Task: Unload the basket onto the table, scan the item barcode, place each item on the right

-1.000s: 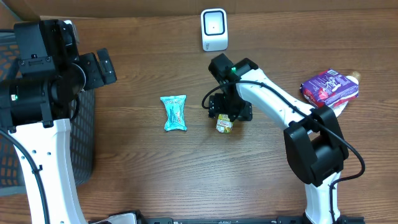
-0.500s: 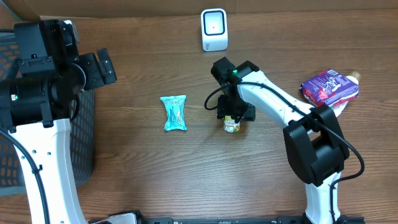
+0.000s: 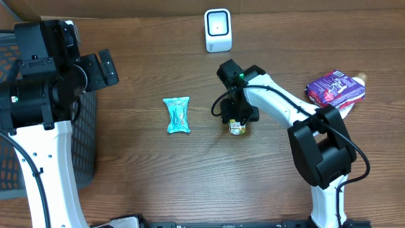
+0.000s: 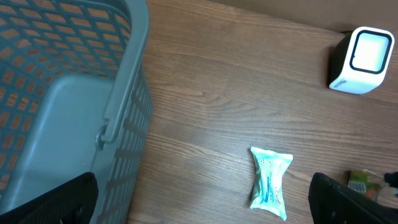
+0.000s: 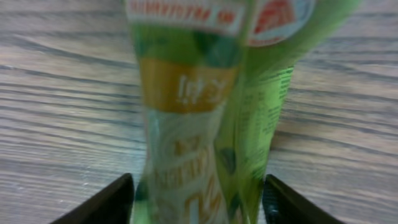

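**Status: right gripper at the green packet, left gripper idle**

1. Find the green packet (image 3: pixel 237 128) on the table (image 3: pixel 190 177), a little right of centre. It lies on the wood, nearer to you than the white scanner (image 3: pixel 218 30), which stands at the far edge.

2. Check the right gripper (image 3: pixel 236 118). From overhead it sits directly above the packet and covers the packet's far end. In the right wrist view the packet fills the gap between the two fingers (image 5: pixel 112 200), and each fingertip stands at one edge of the wrapper. You cannot tell from these views whether the fingers press on the packet or only flank it.

3. Check the left gripper (image 3: pixel 100 69). It hangs at the far left, above the rim of the grey basket (image 4: pixel 124 93). Its fingers are spread fully apart and hold nothing.

4. Note the other items:
   - A teal packet (image 3: pixel 177 114) lies left of the green packet, apart from it.
   - A purple bag (image 3: pixel 335 88) lies at the right edge of the table, well apart from both grippers.

5. The scanner's light face shows in the left wrist view at the upper right. The packet's printed label is blurred in the right wrist view, so you cannot locate a barcode on it.
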Controlling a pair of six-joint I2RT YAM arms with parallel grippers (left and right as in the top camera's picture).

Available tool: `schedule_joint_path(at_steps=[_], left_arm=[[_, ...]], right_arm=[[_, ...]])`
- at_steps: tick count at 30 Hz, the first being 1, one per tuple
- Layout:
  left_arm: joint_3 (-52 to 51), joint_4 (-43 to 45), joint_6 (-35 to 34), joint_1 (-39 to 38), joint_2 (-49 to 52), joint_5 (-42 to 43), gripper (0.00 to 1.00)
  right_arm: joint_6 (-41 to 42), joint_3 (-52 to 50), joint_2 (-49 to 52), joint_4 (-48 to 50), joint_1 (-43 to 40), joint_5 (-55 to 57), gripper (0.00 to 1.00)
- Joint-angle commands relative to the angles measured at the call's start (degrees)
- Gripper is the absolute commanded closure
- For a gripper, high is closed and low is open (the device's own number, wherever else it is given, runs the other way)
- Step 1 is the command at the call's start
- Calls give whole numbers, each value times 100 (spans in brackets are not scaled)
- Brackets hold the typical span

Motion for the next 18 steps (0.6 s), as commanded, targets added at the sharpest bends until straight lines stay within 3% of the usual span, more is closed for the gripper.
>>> schedule_joint_path(at_steps=[1, 8, 9, 14, 18], left_arm=[[13, 7, 109, 20, 9, 33, 0], [13, 7, 109, 20, 9, 31, 0], [13, 7, 109, 20, 9, 33, 0], [13, 7, 109, 20, 9, 31, 0], [13, 7, 109, 20, 9, 31, 0]], right_arm=[[2, -127, -90, 17, -63, -142, 46], [22, -129, -92, -20, -260, -151, 93], [20, -109, -92, -33, -286, -192, 96], [-26, 181, -151, -168, -476, -664, 96], [-1029, 730, -385, -393, -658, -1965, 96]])
